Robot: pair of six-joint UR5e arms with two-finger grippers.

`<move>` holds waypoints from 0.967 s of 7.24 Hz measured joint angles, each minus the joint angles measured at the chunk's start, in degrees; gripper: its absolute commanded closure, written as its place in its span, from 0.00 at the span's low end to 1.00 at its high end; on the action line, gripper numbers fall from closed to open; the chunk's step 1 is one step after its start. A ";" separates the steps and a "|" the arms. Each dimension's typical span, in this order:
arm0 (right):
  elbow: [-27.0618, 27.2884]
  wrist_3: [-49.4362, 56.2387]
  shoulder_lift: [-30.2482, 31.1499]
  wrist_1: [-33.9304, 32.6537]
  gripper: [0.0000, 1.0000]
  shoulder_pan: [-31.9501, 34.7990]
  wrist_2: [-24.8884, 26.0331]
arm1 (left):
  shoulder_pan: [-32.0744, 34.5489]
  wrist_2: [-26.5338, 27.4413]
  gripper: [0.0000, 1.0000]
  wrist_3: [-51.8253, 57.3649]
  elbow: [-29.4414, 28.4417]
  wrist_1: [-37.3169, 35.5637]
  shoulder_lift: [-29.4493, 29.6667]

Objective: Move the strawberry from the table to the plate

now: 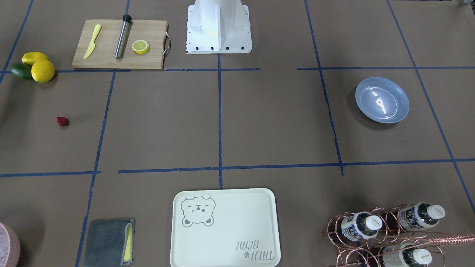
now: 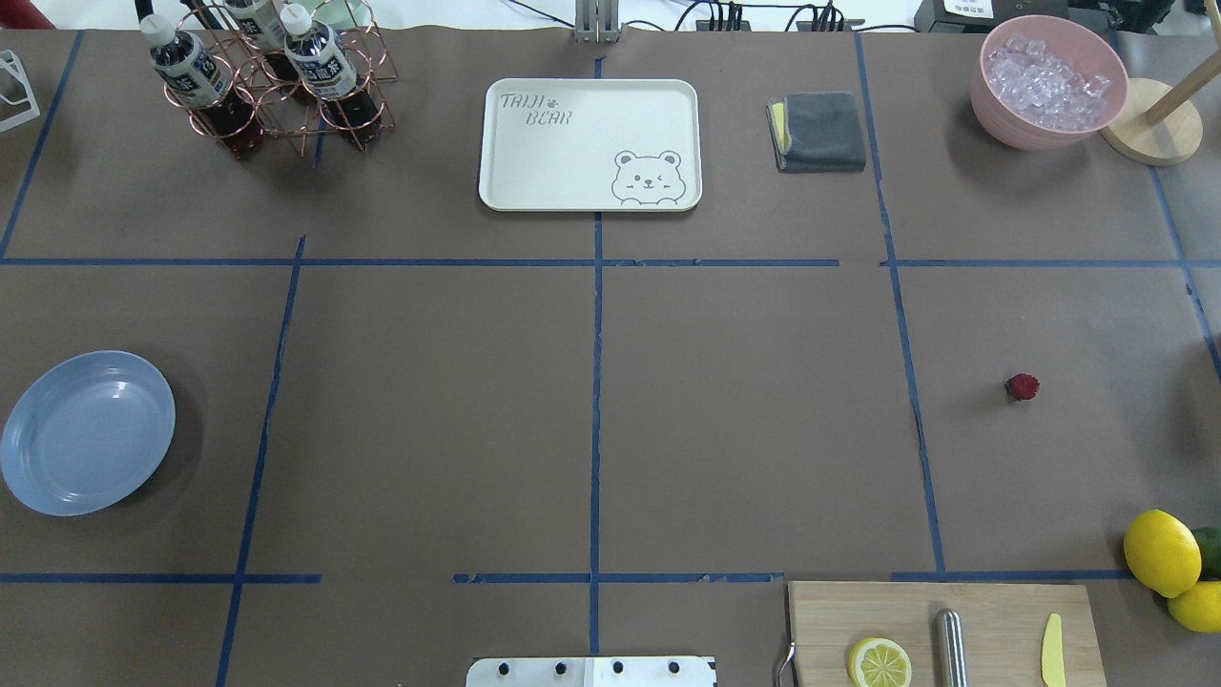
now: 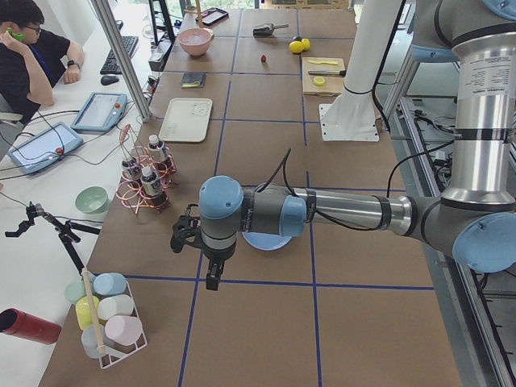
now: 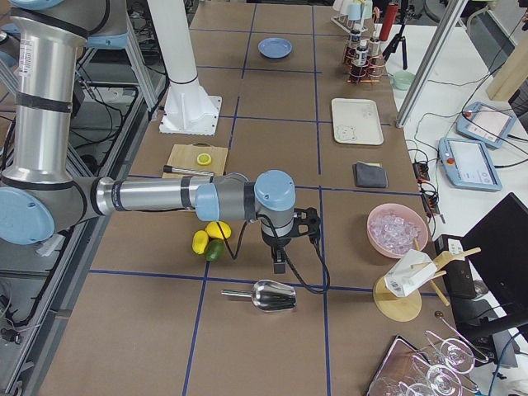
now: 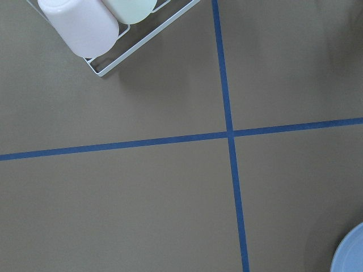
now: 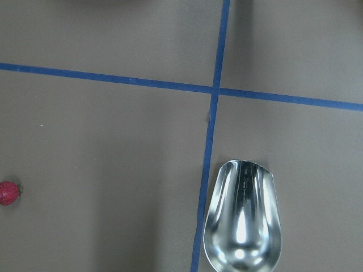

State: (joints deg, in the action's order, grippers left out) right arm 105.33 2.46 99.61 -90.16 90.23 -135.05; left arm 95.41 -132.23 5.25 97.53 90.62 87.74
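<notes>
The strawberry (image 2: 1022,386) is a tiny dark-red berry lying alone on the brown table (image 2: 744,429), on the robot's right side (image 1: 62,121). It shows at the left edge of the right wrist view (image 6: 8,192). The light-blue plate (image 2: 86,431) sits empty at the far left side (image 1: 382,100). Its rim shows in a corner of the left wrist view (image 5: 353,254). My left gripper (image 3: 179,236) hangs above the table beside the plate (image 3: 274,243). My right gripper (image 4: 279,249) hovers past the lemons, near a metal scoop. I cannot tell whether either gripper is open or shut.
A cutting board (image 2: 940,630) holds a lemon half (image 2: 879,662), a steel rod and a yellow knife. Lemons (image 2: 1161,551), a bear tray (image 2: 589,143), a bottle rack (image 2: 272,76), a grey cloth (image 2: 818,131), a bowl of ice (image 2: 1047,81), a scoop (image 6: 243,218) and a cup rack (image 5: 108,28) stand around. A person sits at the left of the exterior left view.
</notes>
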 measured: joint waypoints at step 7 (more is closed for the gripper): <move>2.04 -4.04 -4.01 0.75 0.00 -0.19 -0.32 | -7.57 -1.97 0.00 -5.51 -4.84 22.01 -1.18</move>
State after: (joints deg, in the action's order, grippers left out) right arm 107.38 -1.58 95.59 -89.41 90.04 -135.37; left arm 87.83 -134.20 -0.26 92.69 112.63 86.57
